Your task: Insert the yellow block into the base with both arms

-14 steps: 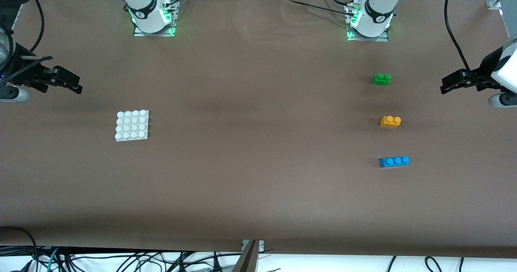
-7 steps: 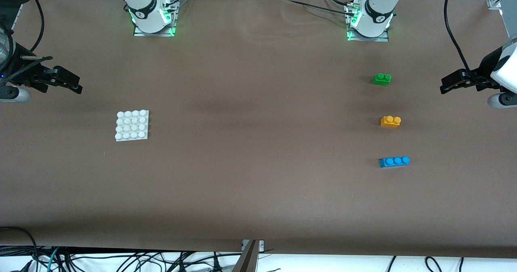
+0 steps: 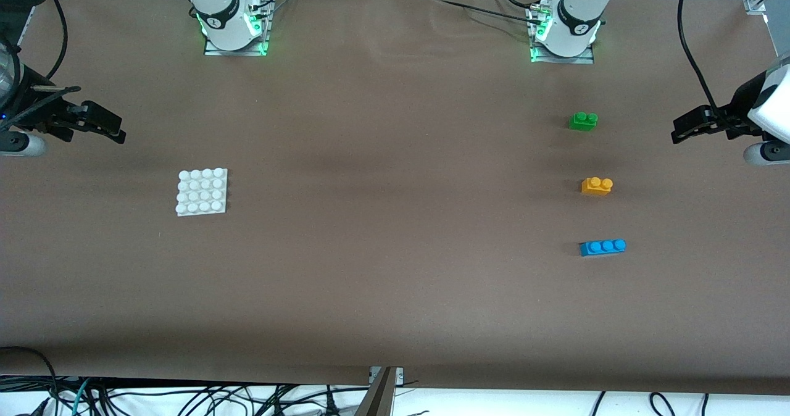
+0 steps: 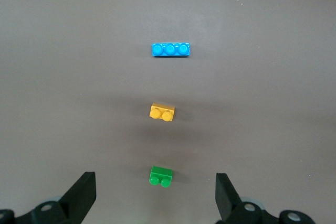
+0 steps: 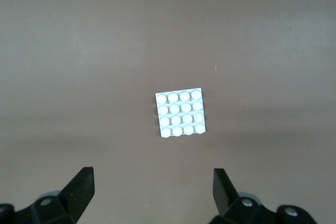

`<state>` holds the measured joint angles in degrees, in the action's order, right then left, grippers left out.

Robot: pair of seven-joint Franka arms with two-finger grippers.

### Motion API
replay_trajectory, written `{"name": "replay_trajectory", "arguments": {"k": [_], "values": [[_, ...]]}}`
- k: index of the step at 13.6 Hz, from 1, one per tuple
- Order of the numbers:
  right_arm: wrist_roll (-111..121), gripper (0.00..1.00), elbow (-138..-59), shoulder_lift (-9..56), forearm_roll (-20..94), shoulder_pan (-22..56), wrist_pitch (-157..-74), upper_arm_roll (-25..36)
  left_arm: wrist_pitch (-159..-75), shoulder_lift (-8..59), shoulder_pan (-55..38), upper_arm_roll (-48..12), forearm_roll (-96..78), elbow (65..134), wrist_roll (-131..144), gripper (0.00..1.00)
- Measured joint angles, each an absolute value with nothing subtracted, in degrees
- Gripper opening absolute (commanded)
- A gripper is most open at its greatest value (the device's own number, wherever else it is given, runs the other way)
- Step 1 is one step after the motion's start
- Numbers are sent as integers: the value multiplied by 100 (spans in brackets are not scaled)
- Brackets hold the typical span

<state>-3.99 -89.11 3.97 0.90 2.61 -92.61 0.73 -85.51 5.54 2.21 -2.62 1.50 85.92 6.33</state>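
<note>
The left gripper (image 3: 679, 131) hangs over the table's (image 3: 395, 280) left-arm end with its fingers (image 4: 84, 195) spread wide and empty; the right gripper (image 3: 117, 131) hangs likewise over the right-arm end, fingers (image 5: 81, 190) apart, holding nothing. The yellow block (image 3: 597, 185) lies flat toward the left arm's end, between the green brick (image 3: 583, 121) and the nearer blue brick (image 3: 602, 247), apart from both. The base (image 3: 202, 191) lies studs-up toward the right arm's end, well apart from the bricks.

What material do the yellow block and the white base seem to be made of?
Yellow block: probably hard moulded plastic, with a smooth, slightly glossy look, uniform colour and two round studs.
Base: likely the same plastic, plain white, with a regular grid of moulded studs.
</note>
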Motion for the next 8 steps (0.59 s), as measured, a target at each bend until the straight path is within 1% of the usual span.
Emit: {"name": "replay_trajectory", "arguments": {"k": [4, 8], "values": [[-400, 100, -8919, 455, 62, 252, -9252, 74, -8551, 552, 219, -273, 150, 8592, 633, 100], [-400, 100, -8969, 693, -128, 246, -9246, 76, -8551, 552, 219, -273, 150, 8592, 633, 100]]}}
